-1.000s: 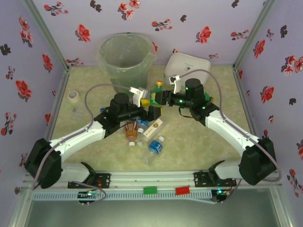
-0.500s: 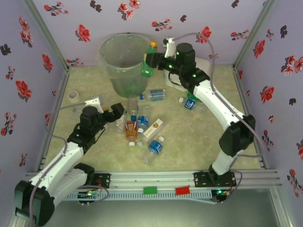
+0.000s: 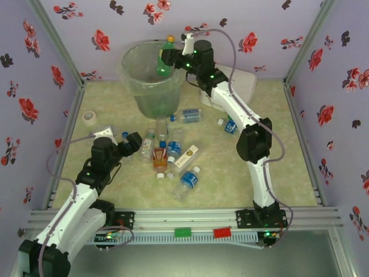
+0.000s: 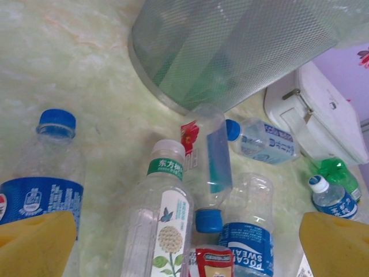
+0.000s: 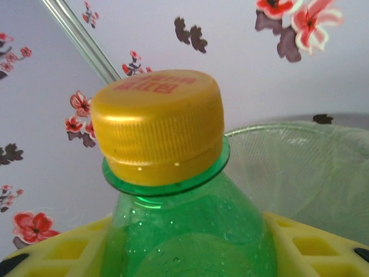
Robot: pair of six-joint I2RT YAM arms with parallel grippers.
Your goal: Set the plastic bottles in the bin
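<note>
Below my right end effector, clamped on a green bottle, waits the bin, while my wide-spread left end effector hangs over many bottles left on the bench.

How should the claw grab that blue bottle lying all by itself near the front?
Take the bottle round its middle, coming straight down from above. It lies flat on its side with the cap pointing far-right, and there is bare table along both long sides, so there is room to close across the body. The cap end is narrower and would probably slip.
</note>
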